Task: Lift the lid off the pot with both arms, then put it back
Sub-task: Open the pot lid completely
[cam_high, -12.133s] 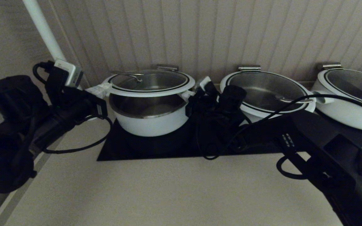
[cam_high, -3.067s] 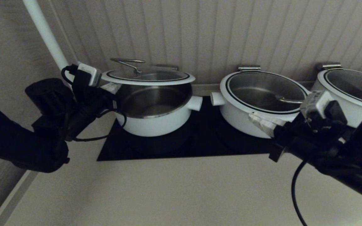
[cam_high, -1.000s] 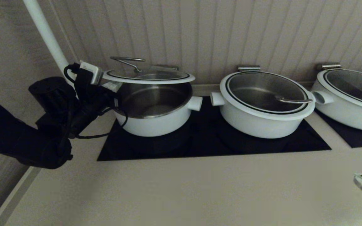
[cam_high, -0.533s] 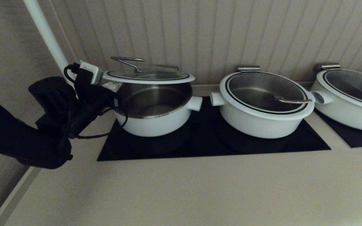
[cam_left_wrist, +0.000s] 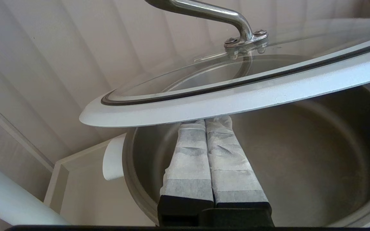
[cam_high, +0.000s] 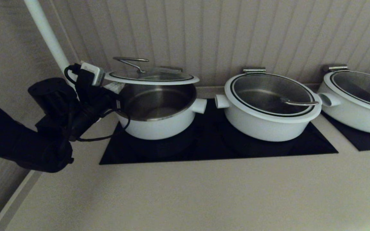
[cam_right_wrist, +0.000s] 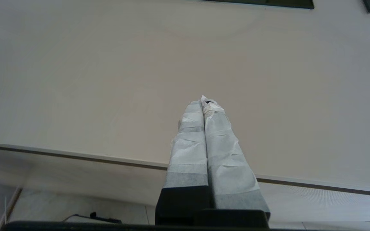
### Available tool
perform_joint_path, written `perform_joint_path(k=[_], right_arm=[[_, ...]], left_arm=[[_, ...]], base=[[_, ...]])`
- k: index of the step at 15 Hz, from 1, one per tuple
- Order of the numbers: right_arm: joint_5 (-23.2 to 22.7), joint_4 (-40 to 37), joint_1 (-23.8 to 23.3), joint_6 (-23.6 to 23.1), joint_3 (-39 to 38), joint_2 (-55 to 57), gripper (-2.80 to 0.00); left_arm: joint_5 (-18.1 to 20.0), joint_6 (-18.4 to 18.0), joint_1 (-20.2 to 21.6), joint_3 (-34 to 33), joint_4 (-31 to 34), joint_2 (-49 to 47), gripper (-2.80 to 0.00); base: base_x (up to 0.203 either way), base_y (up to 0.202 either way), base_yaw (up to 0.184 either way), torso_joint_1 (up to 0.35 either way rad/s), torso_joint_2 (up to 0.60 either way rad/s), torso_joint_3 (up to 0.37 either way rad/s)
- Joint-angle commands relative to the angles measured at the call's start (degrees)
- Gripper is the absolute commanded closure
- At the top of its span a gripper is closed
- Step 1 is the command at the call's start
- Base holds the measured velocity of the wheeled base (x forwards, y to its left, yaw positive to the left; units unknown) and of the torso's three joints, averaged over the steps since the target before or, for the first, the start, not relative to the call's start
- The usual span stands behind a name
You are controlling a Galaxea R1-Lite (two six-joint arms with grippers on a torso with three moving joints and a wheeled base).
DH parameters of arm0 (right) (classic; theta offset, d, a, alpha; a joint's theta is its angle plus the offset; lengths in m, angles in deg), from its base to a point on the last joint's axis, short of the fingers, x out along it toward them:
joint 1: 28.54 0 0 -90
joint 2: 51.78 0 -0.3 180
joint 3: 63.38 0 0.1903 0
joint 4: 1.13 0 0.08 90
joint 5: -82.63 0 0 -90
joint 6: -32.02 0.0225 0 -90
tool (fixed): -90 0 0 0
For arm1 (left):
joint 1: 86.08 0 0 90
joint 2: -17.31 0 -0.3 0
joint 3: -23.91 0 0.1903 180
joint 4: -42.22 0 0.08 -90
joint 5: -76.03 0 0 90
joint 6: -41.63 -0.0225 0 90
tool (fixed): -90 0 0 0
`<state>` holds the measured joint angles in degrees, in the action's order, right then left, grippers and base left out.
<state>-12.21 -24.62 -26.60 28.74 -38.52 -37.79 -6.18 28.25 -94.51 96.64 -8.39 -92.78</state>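
The lid (cam_high: 151, 77) stands raised on its rear hinge above the open pot (cam_high: 156, 123), its wire handle (cam_high: 131, 61) near the left edge. My left gripper (cam_high: 114, 87) is shut, with nothing between its fingers. Its tips (cam_left_wrist: 209, 122) reach under the lid's white rim (cam_left_wrist: 236, 96) on the left side, over the pot's steel inside (cam_left_wrist: 300, 160). Whether they touch the rim is hidden. My right gripper (cam_right_wrist: 204, 101) is shut and empty above the beige counter near its front edge, out of the head view.
Two more white pots (cam_high: 268, 109) (cam_high: 358, 99) with lids on stand to the right on black cooktop panels (cam_high: 204, 147). A white pipe (cam_high: 47, 35) runs up the corner behind my left arm. The ribbed wall is close behind the pots. Beige counter (cam_high: 185, 199) stretches in front.
The right gripper's tip, seen earlier at the head view's lower right corner, has left that view. The left gripper and the lid's left side have risen very slightly.
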Motion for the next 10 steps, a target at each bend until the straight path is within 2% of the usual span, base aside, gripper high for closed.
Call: perform_joint_path(k=[1,5,7,10], right_arm=[[0.00,0.01,-0.44,0.05,0.09,-0.94,0.00],[0.28,-0.61,-1.58,0.82,0.22,-7.97,0.00],[1.18,-2.11,-1.83,3.07,0.63,-13.40,0.00],[1.76,-2.44,-1.93,4.07,0.71,-13.90,0.00]], left_arm=[[0.03,-0.06,0.00,0.03,-0.56,0.02,0.00],[0.03,-0.06,-0.07,0.03,-0.56,-0.22,0.00],[0.03,-0.06,-0.05,0.08,-0.56,-0.44,0.00],[0.03,-0.06,-0.01,0.12,-0.56,-0.49,0.00]], base=[[0.000,0.000,0.000,0.000,0.00,0.000],[0.000,0.000,0.000,0.000,0.00,0.000],[0.000,0.000,0.000,0.000,0.00,0.000],[0.000,0.000,0.000,0.000,0.00,0.000]])
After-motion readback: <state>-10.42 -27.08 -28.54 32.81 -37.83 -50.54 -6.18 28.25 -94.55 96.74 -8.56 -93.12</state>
